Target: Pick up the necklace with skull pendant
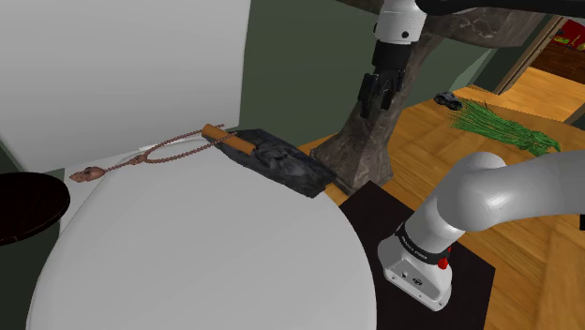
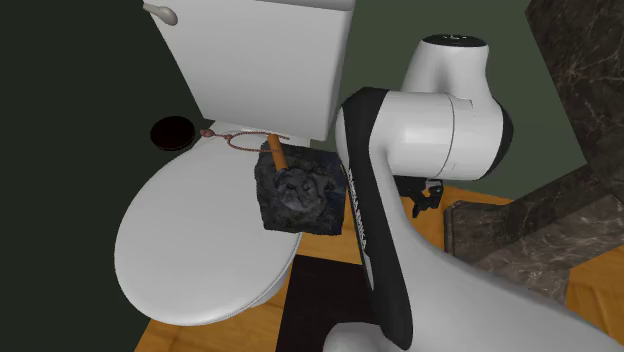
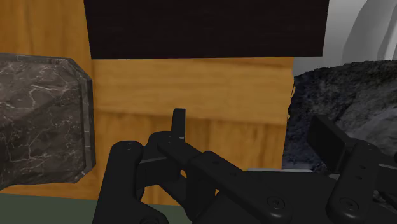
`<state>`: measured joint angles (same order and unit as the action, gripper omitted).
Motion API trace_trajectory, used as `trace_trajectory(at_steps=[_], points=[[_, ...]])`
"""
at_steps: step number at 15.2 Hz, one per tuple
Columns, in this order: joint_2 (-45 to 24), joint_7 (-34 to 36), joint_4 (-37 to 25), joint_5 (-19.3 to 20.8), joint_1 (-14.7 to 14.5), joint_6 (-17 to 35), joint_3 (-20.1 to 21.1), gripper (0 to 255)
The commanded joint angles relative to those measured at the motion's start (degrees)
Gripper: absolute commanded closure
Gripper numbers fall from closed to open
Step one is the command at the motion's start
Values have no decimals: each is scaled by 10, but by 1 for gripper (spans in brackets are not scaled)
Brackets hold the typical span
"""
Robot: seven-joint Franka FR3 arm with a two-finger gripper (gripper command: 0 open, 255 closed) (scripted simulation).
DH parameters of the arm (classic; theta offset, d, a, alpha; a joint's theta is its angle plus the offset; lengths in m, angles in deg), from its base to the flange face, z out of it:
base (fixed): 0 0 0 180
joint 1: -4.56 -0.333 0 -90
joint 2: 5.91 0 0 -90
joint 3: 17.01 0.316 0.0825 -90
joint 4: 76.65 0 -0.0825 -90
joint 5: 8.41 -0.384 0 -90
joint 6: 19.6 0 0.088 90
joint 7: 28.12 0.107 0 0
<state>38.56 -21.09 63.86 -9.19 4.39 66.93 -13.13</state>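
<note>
The necklace [image 1: 173, 148] is a thin brownish cord looped on the white toilet lid [image 1: 206, 253], close to the tank. Its small skull pendant [image 1: 89, 172] lies at the shoulder view's left end of the cord. In the second exterior view the necklace [image 2: 240, 138] runs along the lid's back edge and the pendant [image 2: 207, 132] lies beside a black round thing. My gripper [image 1: 373, 108] hangs open in the air, well off the lid towards the shoulder view's right and far from the necklace. In the wrist view my gripper [image 3: 251, 121] holds nothing and has wooden floor below it.
A rough dark slab [image 1: 281, 161] with an orange-brown stick lies on the lid between gripper and necklace. A marbled stone column [image 1: 375, 141] rises by the gripper. A black round thing [image 1: 28, 206] sits beside the toilet. A green bundle [image 1: 502, 127] and a toy car [image 1: 448, 98] lie on the floor.
</note>
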Motion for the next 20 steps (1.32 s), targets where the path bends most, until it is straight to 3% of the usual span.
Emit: trace_trajectory(at_steps=[1,11,20], points=[[0,0,0,0,0,0,0,0],[-174,61,-101,-64,-44,65,83,0],[-346,118,-239,-77,-75,94,149,0]])
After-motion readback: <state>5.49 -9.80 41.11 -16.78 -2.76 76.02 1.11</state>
